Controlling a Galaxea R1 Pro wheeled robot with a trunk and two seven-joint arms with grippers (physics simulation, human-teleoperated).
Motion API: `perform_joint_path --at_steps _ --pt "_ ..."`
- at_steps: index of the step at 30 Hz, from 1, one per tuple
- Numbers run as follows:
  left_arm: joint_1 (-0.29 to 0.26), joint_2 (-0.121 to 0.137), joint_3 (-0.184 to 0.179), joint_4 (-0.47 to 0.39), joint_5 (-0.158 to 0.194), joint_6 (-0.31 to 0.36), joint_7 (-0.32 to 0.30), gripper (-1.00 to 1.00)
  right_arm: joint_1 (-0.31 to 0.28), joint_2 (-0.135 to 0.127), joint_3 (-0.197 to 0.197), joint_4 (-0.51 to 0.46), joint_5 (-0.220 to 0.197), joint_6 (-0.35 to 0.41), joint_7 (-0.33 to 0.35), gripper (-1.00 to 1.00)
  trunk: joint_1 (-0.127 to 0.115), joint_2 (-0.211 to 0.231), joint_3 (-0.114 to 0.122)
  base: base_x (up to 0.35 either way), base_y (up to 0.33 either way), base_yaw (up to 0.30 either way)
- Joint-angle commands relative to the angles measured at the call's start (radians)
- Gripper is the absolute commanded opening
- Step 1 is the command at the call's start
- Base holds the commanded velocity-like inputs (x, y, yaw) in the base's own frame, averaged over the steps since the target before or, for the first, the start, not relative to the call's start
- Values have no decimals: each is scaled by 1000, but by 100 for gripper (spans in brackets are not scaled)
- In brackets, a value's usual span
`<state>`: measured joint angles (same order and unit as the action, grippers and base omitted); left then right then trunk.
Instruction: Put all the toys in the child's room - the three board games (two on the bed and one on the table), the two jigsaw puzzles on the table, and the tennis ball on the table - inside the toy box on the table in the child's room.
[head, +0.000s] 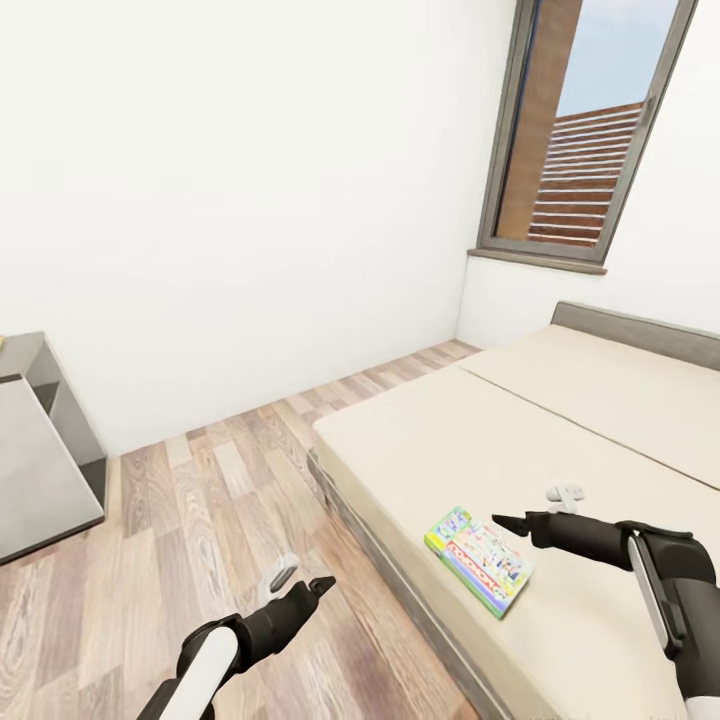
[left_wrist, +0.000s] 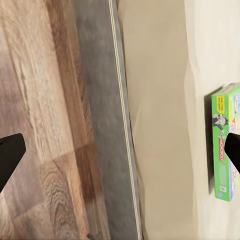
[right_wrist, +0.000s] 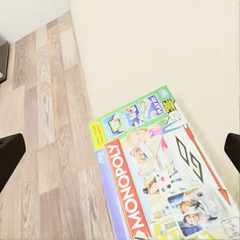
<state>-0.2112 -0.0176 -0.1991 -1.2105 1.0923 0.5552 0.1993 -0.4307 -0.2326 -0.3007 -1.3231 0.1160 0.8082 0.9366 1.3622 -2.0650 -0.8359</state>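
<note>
Flat on the beige mattress, low and right of centre in the head view, lies the green-edged board game (head: 479, 560), a Monopoly box with a red title band, close to the near edge of the bed (head: 600, 420). In the right wrist view the same box (right_wrist: 160, 175) takes up the lower middle of the frame, its title band running diagonally, with the mattress above it and wood-plank floor (right_wrist: 45, 125) to the left. In the left wrist view the box (left_wrist: 225, 142) shows only as a green strip at the right edge, lying on the mattress beyond the dark grey bed frame (left_wrist: 102, 125).

Just right of the box in the head view, the right gripper (head: 540, 510) hangs above the mattress, not touching the box; its fingers are spread apart, seen as dark tips at both side edges of the right wrist view. The left gripper (head: 300, 583), at the lower left of the head view, hovers over the floor beside the bed, its fingers likewise spread and holding nothing.

Farther out, a low grey headboard (head: 640, 335) runs along the right, a tall dark-framed window (head: 585, 130) fills the upper right, and a grey cabinet (head: 40, 450) stands at the left edge against the white wall.
</note>
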Motion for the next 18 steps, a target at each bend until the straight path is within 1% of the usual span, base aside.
perform_joint_path --at_steps 1,4,5,6,7,9,12,18 --pt "0 0 0 -1 11 2 9 100 -1 0 -2 0 10 3 10 100 4 -8 -4 0 0 0" --pt "0 -5 0 -1 9 2 9 100 -32 -29 -2 50 5 2 11 100 15 -29 -14 0 0 0" --pt "0 -5 0 -1 9 2 9 100 -32 -29 -2 50 5 2 11 100 19 -36 -17 0 0 0" --pt "0 -6 0 -1 9 2 9 100 -39 -36 -2 61 4 2 11 100 23 -43 -20 0 0 0" --pt "0 -6 0 -1 9 2 9 100 -39 -36 -2 61 4 2 11 100 27 -50 -23 0 0 0" --pt "0 -7 0 -1 8 2 9 100 -49 -47 -5 77 2 4 11 100 34 -64 -29 0 0 0" --pt "0 -9 0 -1 8 2 9 100 -56 -54 -11 87 0 7 11 100 46 -85 -39 0 0 0" --pt "0 -11 0 0 9 2 8 100 -72 -60 -27 99 2 19 4 100 69 -127 -57 0 0 0"
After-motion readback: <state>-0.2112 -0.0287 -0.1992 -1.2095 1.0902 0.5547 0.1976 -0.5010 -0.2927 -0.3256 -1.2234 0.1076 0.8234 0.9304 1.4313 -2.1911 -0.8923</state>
